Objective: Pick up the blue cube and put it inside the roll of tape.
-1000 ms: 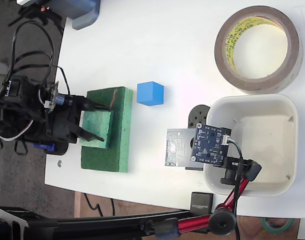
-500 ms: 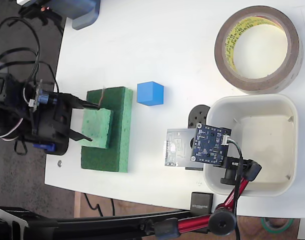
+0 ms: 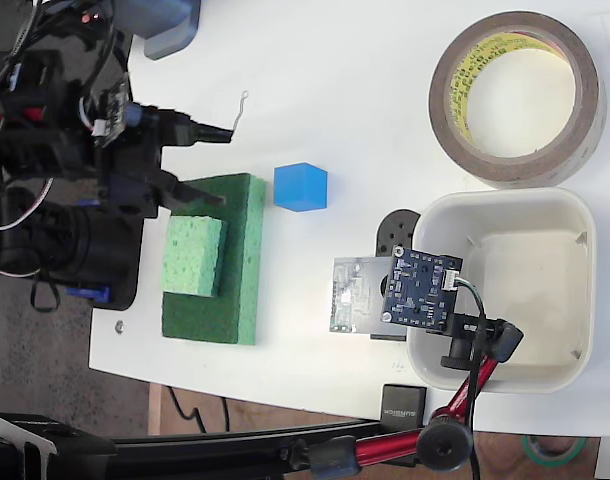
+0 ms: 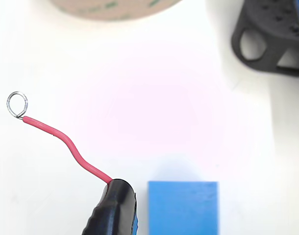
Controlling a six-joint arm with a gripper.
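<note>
The fingers of the gripper stand apart, empty, probably left of the blue cube. Approach step: next, straddle it, then carry it to the roll of tape.

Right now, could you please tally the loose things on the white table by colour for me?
Blue: 1, the blue cube.
Green: 2, the dark foam block and the light sponge on it.
Brown: 1, the roll of tape.
White: 1, the tub.
Black: 1, the part with holes.
Clear: 1, the plate.
Total: 7.
</note>
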